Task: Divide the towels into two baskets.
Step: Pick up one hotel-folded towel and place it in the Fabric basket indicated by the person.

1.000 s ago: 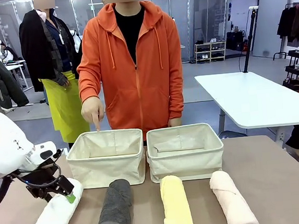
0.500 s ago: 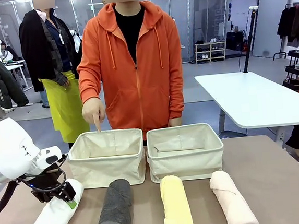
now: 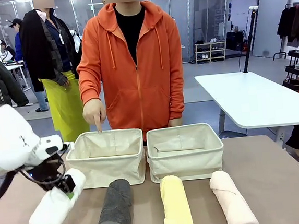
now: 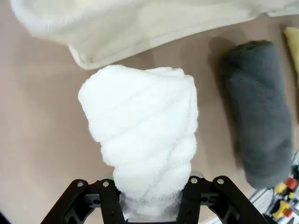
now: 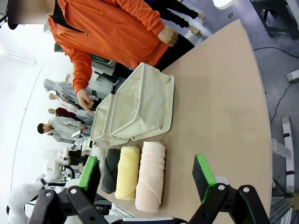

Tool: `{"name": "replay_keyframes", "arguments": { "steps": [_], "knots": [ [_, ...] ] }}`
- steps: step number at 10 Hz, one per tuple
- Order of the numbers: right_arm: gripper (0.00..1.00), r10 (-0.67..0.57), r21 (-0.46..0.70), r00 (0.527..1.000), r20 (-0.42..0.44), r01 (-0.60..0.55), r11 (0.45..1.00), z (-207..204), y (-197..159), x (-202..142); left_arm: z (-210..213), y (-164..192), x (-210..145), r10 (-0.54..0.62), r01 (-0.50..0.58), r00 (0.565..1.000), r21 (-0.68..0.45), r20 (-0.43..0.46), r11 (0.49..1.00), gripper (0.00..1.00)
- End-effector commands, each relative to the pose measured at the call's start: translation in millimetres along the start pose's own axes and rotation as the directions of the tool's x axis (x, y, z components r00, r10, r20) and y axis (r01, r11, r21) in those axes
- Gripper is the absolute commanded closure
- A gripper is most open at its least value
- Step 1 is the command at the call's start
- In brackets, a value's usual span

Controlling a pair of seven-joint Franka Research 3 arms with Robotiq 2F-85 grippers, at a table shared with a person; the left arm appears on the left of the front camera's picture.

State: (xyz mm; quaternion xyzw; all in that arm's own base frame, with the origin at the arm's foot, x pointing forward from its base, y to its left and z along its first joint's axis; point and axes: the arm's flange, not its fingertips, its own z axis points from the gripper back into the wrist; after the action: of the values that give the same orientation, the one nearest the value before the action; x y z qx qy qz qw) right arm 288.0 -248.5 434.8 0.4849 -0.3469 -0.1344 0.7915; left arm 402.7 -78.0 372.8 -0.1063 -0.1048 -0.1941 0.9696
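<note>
Tabletop (image 3: 281, 184); left gripper (image 3: 66, 185) clamps fluffy towel (image 3: 51, 212), seemingly aloft

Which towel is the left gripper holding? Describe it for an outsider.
Across the brown table, four rolled towels form a row. It's the leftmost: the white towel, clamped in the left gripper; the others are grey, yellow, pink.

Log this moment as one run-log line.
left gripper: shut on white towel | right gripper: open, empty | grey towel, yellow towel, pink towel: on table | person's hand: pointing at left basket
</note>
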Motion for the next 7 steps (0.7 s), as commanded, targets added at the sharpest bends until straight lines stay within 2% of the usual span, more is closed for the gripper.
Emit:
{"name": "replay_keyframes", "arguments": {
  "steps": [1,3,5,6,7],
  "knots": [
    [0.0,0.005,0.012,1.0,0.005,-0.005,1.0,1,2,0,73,-45,-54,-0.238,0.236,0.97,0.047,0.048,0.971,0.72],
    [0.0,0.005,0.012,1.0,0.005,-0.005,1.0,1,2,0,108,-62,-41,-0.453,0.451,0.89,0.037,0.056,0.892,0.72],
    [0.0,0.005,0.012,1.0,0.005,-0.005,1.0,1,2,0,116,-76,-37,-0.655,0.657,0.754,-0.046,0.058,0.752,0.72],
    [0.0,0.005,0.012,1.0,0.005,-0.005,1.0,1,2,0,116,-86,-35,-0.74,0.746,0.666,-0.042,0.093,0.665,0.72],
    [0.0,0.005,0.012,1.0,0.005,-0.005,1.0,1,2,0,113,-92,-37,-0.793,0.797,0.601,0.005,0.096,0.604,0.72]
  ]
}}
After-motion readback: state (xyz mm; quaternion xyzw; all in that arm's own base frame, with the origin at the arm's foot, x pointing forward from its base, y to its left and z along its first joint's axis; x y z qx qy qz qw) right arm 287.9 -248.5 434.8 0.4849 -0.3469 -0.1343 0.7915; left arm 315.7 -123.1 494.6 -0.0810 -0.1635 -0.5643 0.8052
